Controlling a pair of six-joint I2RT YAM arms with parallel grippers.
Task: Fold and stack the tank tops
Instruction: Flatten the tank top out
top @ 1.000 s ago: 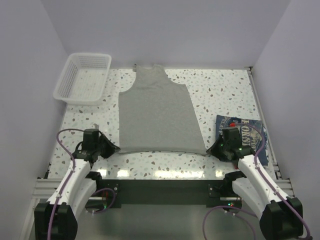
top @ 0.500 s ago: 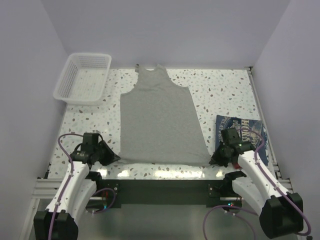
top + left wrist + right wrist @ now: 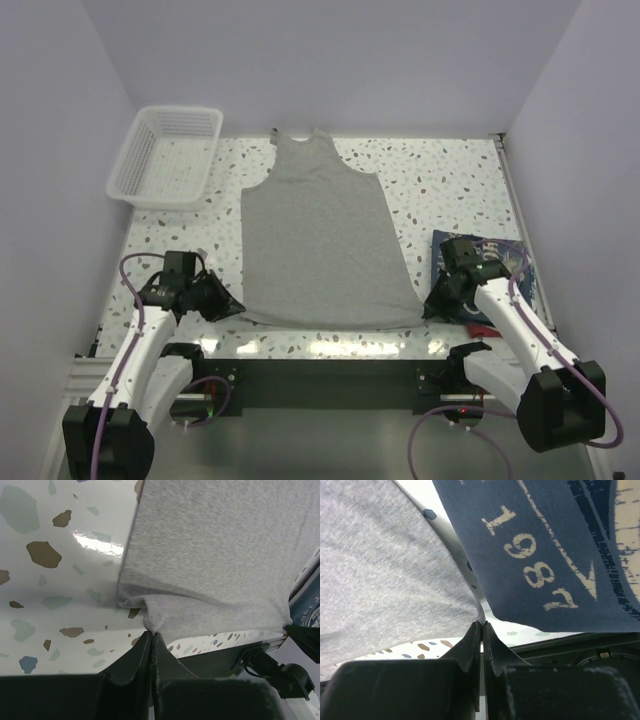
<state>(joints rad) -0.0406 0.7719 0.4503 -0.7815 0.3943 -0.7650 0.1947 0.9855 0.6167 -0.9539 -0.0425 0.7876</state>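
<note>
The light grey tank top lies flat in the middle of the table, neck at the far side, hem near the front edge. My left gripper is shut on its near left hem corner. My right gripper is shut on its near right hem corner. The folded navy tank top with white lettering lies at the right, also in the right wrist view. A bit of red cloth shows under it.
A white mesh basket stands at the back left. White walls close in the left, back and right. The table's front edge runs just below the hem.
Both grippers pulled the hem toward the front edge, then eased back a little; the grey top slid nearer and lies flatter.
</note>
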